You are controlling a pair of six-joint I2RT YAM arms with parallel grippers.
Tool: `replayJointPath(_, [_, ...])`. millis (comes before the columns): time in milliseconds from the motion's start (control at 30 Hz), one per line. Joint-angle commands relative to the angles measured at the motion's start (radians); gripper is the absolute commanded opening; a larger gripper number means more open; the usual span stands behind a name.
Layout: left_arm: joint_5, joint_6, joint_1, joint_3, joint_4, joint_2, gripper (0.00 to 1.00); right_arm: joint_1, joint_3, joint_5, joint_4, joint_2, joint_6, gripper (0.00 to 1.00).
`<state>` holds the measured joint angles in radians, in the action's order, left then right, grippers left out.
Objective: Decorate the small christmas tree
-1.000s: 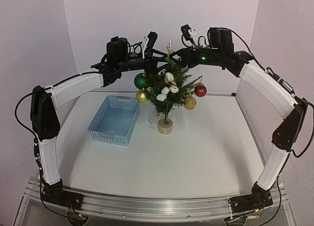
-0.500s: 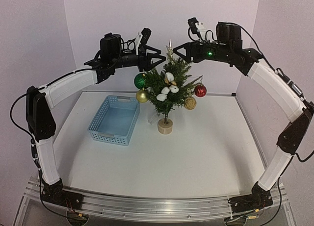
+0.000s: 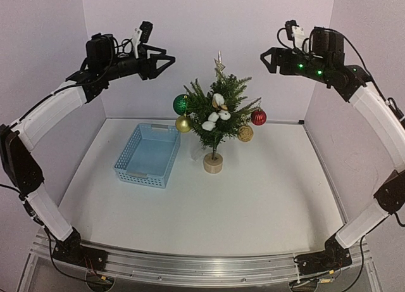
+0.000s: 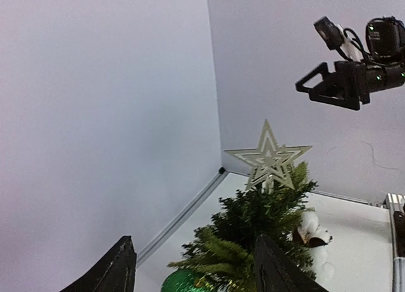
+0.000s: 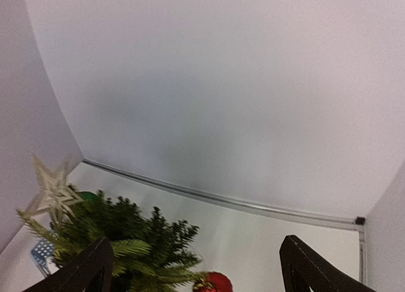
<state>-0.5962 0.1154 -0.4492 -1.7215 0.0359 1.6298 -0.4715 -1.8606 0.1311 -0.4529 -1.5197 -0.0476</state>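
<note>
The small christmas tree (image 3: 215,118) stands upright on its round wooden base (image 3: 213,163) at the back middle of the table. A pale gold star (image 3: 219,64) tops it. Green (image 3: 181,104), gold (image 3: 183,123) and red (image 3: 258,117) baubles and white cotton bolls (image 3: 217,113) hang in its branches. My left gripper (image 3: 168,59) hovers high to the left of the star, open and empty. High on the right, my right gripper (image 3: 266,61) is open wide and empty. The left wrist view looks past its gripper (image 4: 193,257) at the star (image 4: 269,156). The right wrist view shows its gripper (image 5: 196,260) over the tree (image 5: 126,232).
A light blue plastic basket (image 3: 147,154) sits on the white table left of the tree. Pale walls close in the back and both sides. Another gold bauble (image 3: 245,133) hangs low on the tree's right side.
Both grippers have drawn back from the treetop, the left going up and left, the right up and right. The right jaws have spread wider. The star stays on the tree.
</note>
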Motion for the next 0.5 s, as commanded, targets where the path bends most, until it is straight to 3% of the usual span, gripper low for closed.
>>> replayJointPath(0, [0.134,-0.002,0.092,0.12,0.069,-0.156,0.66,0.074,0.092,0.16,-0.111,0.097,-0.112,0.91])
replayJointPath(300, [0.247,-0.106,0.327,0.601,0.056,-0.455,0.87,0.295,0.556,0.122,-0.165,0.282,-0.256,0.91])
replayJointPath(467, [0.287,-0.146,0.426,0.862,0.025,-0.574,0.93,0.312,0.83,0.159,-0.079,0.373,-0.294,0.91])
